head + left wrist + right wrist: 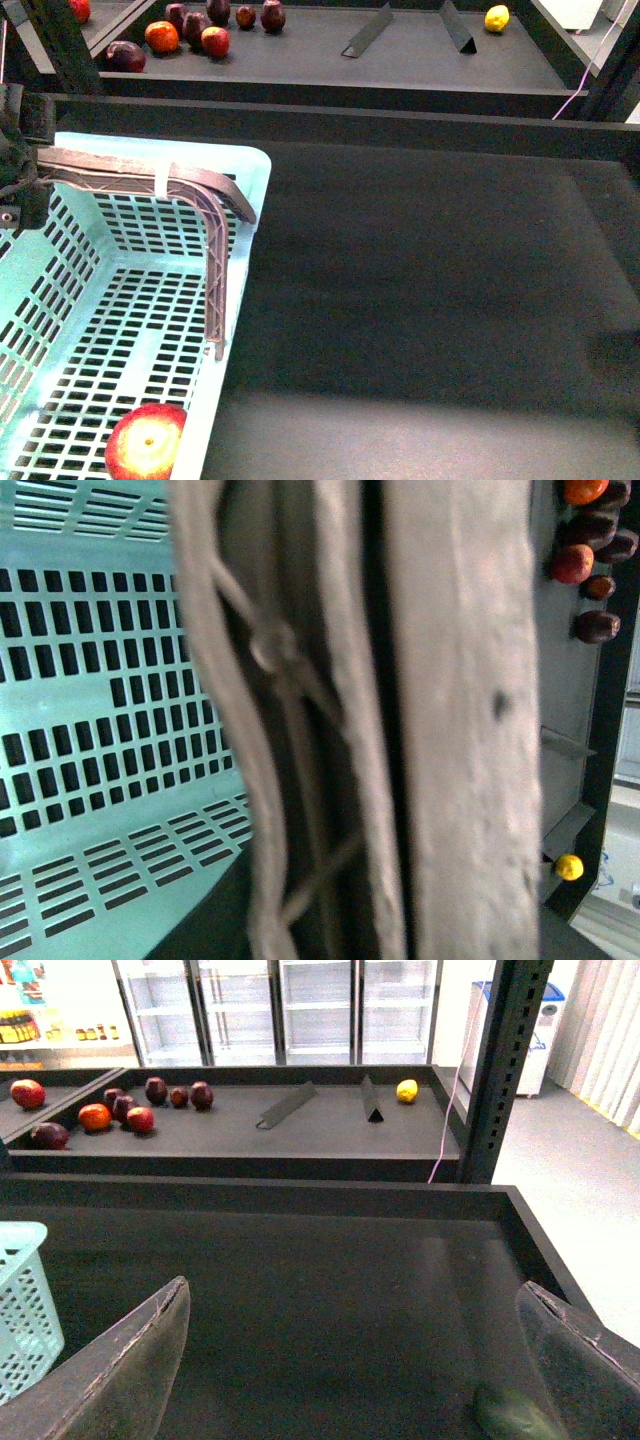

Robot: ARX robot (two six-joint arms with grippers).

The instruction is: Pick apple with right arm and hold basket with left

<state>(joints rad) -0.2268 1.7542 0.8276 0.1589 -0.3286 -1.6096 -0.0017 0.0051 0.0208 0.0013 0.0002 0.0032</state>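
Observation:
The pale mint-blue basket (250,175) stands at the near left of the dark shelf. A red apple with a yellowish stem dimple (147,442) lies on the basket's slotted floor near its front. My left gripper (16,165) is at the far left edge, shut on the basket's brownish lattice handle (190,185). That handle (460,730) fills the left wrist view and hides the jaws. My right gripper (350,1360) is open and empty above the dark shelf, to the right of the basket's corner (20,1300). It does not show in the front view.
A back shelf holds several dark maroon fruits (196,24), red-orange fruits (161,36), a yellow lemon (497,18) and two dark dividers (368,35). A dark green object (515,1415) lies near my right gripper's finger. A black post (500,1070) stands at the right.

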